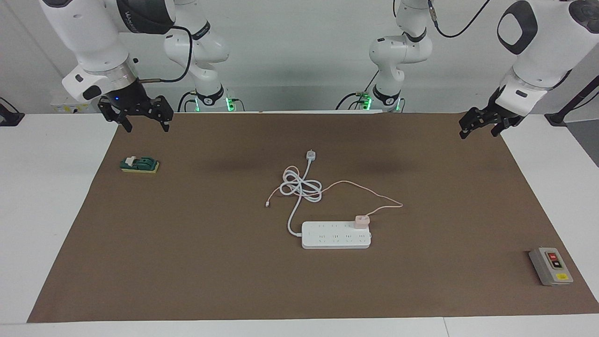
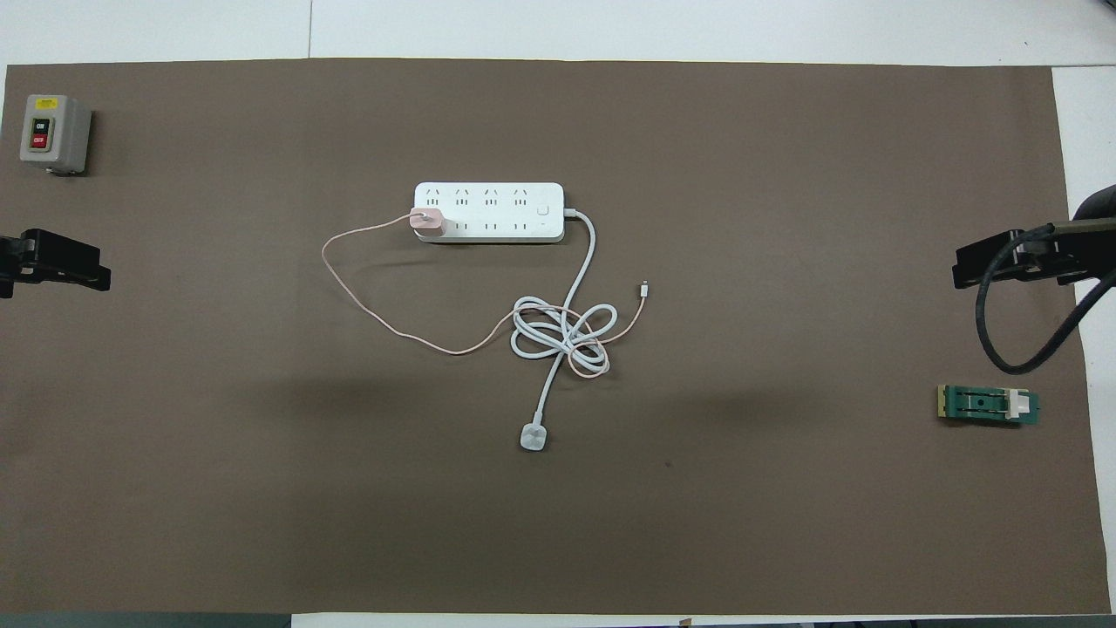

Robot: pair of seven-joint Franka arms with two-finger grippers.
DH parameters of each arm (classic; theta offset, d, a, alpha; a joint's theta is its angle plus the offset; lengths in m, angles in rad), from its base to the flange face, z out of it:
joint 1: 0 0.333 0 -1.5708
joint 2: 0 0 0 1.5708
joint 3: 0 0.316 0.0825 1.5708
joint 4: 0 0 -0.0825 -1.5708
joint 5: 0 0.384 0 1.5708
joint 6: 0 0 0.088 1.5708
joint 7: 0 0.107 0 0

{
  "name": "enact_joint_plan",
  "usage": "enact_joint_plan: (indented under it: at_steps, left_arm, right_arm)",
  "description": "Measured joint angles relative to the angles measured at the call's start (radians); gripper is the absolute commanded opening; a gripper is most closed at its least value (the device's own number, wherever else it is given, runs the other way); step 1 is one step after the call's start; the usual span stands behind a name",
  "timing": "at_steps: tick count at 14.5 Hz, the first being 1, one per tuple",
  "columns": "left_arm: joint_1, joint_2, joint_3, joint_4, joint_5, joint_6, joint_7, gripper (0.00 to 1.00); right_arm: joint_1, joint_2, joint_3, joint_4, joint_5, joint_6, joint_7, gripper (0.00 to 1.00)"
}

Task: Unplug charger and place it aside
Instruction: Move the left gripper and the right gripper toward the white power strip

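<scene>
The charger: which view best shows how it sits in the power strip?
The overhead view: the charger shows from above, plugged into the power strip at its end toward the left arm. The facing view shows it sideways, upright on the strip's edge nearer the robots.

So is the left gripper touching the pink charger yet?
Apart. The facing view shows the left gripper raised at the mat's corner, with bare mat between it and the charger in the power strip.

Charger (image 1: 361, 221): pale pink cube, thin pink cable (image 2: 366, 307). Power strip (image 2: 488, 212): white, thick white cord (image 2: 562, 336), white plug (image 2: 533, 437). Switch box (image 2: 54, 133): grey, black and red buttons, yellow label. Knife switch (image 2: 988, 405): green on yellow base, white handle. Table (image 2: 785, 488): plain brown mat, white surround. Tools: black.
</scene>
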Motion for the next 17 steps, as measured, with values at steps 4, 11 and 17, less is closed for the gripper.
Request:
enact_joint_plan:
  at_steps: [4, 11, 17]
  left_arm:
    - [-0.027, 0.019, -0.002, 0.004, 0.000, 0.002, -0.252, 1.00]
    - [-0.140, 0.155, -0.005, 0.084, -0.002, 0.020, -0.813, 1.00]
    - [-0.184, 0.277, -0.006, 0.169, -0.024, 0.125, -1.255, 1.00]
  right_arm:
    - [-0.001, -0.005, -0.013, 0.000, 0.000, 0.000, 0.000, 1.00]
    - [0.008, 0.001, -0.002, -0.015, 0.066, 0.012, 0.322, 1.00]
    - [0.144, 0.185, 0.007, -0.041, 0.306, 0.233, 0.974, 1.00]
